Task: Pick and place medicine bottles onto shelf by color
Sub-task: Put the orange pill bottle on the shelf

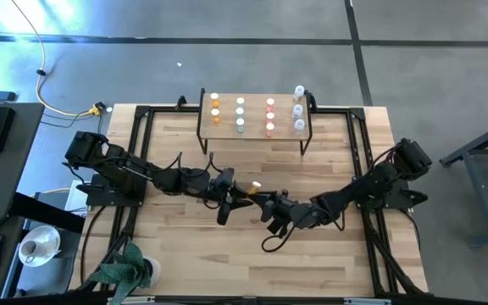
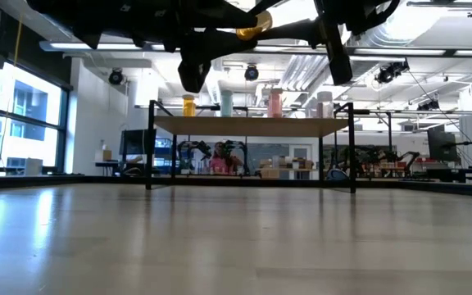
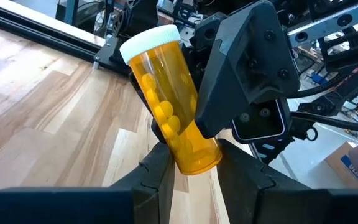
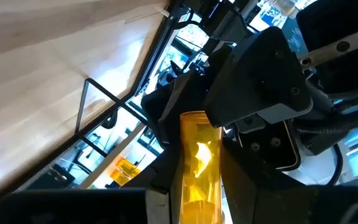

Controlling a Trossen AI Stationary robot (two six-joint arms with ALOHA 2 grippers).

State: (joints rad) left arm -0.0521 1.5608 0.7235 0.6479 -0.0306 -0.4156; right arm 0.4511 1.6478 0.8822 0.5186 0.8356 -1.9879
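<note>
An orange medicine bottle [image 1: 255, 184] with a white cap [image 3: 149, 40] hangs in the air over the middle of the table, between my two grippers. My left gripper [image 1: 237, 188] is shut on its base end. My right gripper [image 1: 269, 203] is shut on it from the other side. The shelf [image 1: 255, 129] stands at the table's far edge. On it stand columns of orange [image 1: 215, 108], green [image 1: 240, 112], red [image 1: 270, 116] and white [image 1: 298, 108] bottles. The low view shows the shelf [image 2: 252, 125] and the held bottle [image 2: 255, 22] high above the table. My left gripper pinches the bottle's base end [image 3: 194, 158] between its two fingers [image 3: 160, 177]. The bottle sticks out past the fingertips, tilted, its cap end away from the gripper, lifted clear of the table. My right gripper pinches the bottle's orange wall [image 4: 197, 180] between its two fingers. One finger [image 3: 241, 74] lies along the bottle's side. The bottle's base [image 4: 194, 118] points away from it, toward the left gripper.
A black metal frame [image 1: 142, 152] runs along the table's edges. A potted plant [image 1: 130, 267] stands at the near left corner. The wood between the arms and the shelf [image 1: 252, 157] is bare.
</note>
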